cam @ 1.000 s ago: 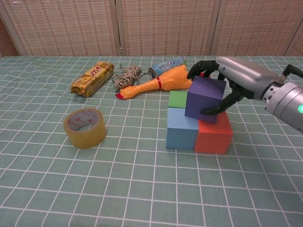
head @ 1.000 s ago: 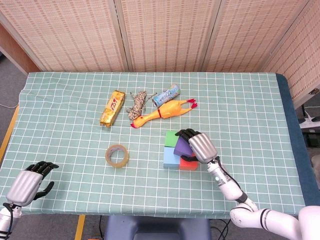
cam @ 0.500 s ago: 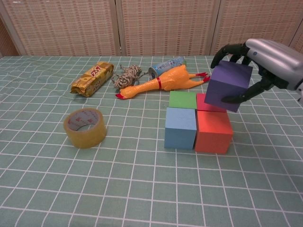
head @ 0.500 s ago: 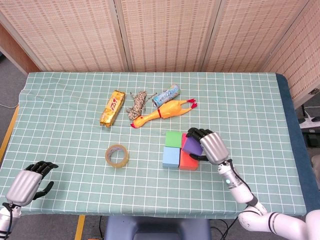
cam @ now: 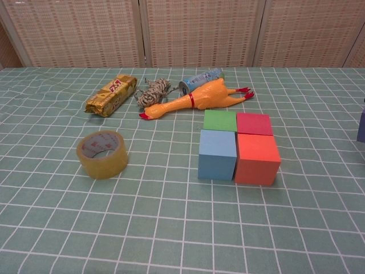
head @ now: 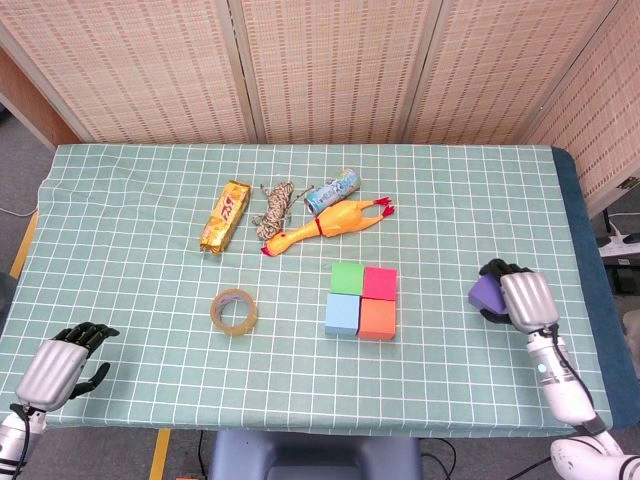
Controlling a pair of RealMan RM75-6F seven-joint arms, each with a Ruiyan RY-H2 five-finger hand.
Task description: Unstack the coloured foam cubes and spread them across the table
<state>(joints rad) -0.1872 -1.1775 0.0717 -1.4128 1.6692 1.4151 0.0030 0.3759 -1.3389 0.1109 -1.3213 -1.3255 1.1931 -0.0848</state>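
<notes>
Right hand (head: 522, 298) is gripping the purple cube (head: 485, 293) over the right part of the table (head: 150, 200), well apart from the four cubes that are sitting in a tight square: green cube (head: 347, 277), pink cube (head: 380, 282), blue cube (head: 343, 314) and orange-red cube (head: 377, 319), each touching its neighbours. In the chest view only a sliver of the purple one is showing at the right edge. Whether it is resting on the cloth cannot be told. Left hand (head: 58, 365) is idling at the near left edge, fingers curled and holding nothing. For a clean placement, the hand should probably be lowering the cube until its base is lying flat before the fingers are spreading, since foam may be clinging to them. The four-cube group is likely needing separation next.
</notes>
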